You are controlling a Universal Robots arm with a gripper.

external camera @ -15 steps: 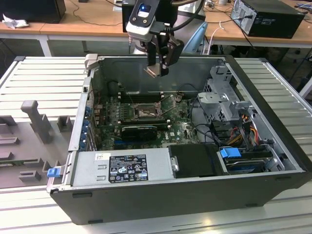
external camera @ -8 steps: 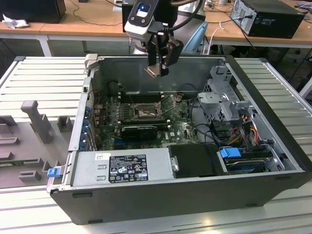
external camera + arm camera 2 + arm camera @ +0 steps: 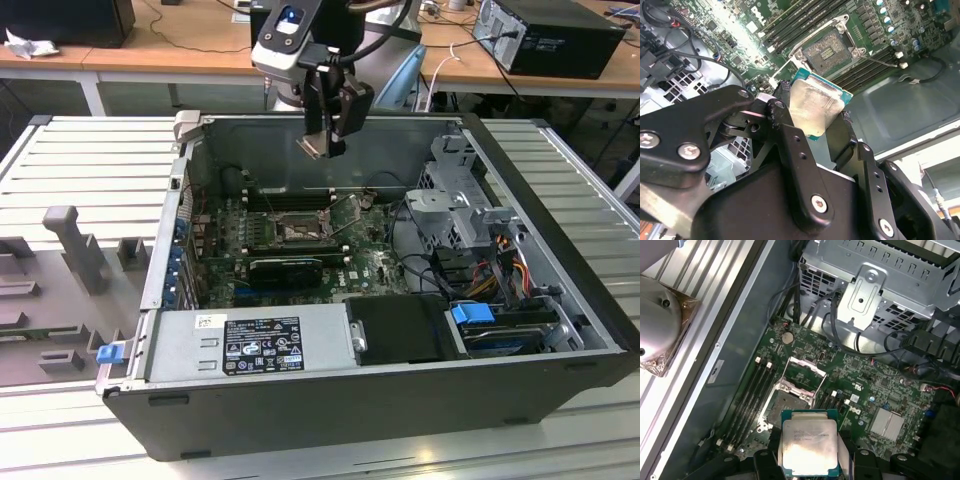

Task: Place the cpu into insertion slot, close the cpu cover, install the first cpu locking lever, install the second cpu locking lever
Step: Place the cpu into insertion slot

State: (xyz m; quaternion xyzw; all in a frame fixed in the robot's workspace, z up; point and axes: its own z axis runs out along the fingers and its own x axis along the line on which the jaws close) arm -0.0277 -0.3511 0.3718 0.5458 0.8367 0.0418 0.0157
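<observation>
My gripper (image 3: 322, 148) hangs over the open computer case, in front of the back wall, and is shut on the cpu (image 3: 314, 146). In both wrist views the cpu (image 3: 812, 100) (image 3: 807, 440) is a pale silver square with a green edge, pinched at two opposite sides between the black fingers (image 3: 785, 120). The insertion slot (image 3: 298, 230) (image 3: 829, 50) (image 3: 781, 407) lies below on the green board, dark and uncovered. The cpu cover (image 3: 801, 376) stands swung up at the slot's far side. A thin locking lever (image 3: 880, 60) sticks out beside the slot.
A metal drive cage (image 3: 460, 190) with cables fills the case at the exterior view's right. A grey power supply (image 3: 250, 345) lies along the near wall. A long black card (image 3: 285, 268) sits in front of the slot, with black memory slots (image 3: 747, 395) beside it.
</observation>
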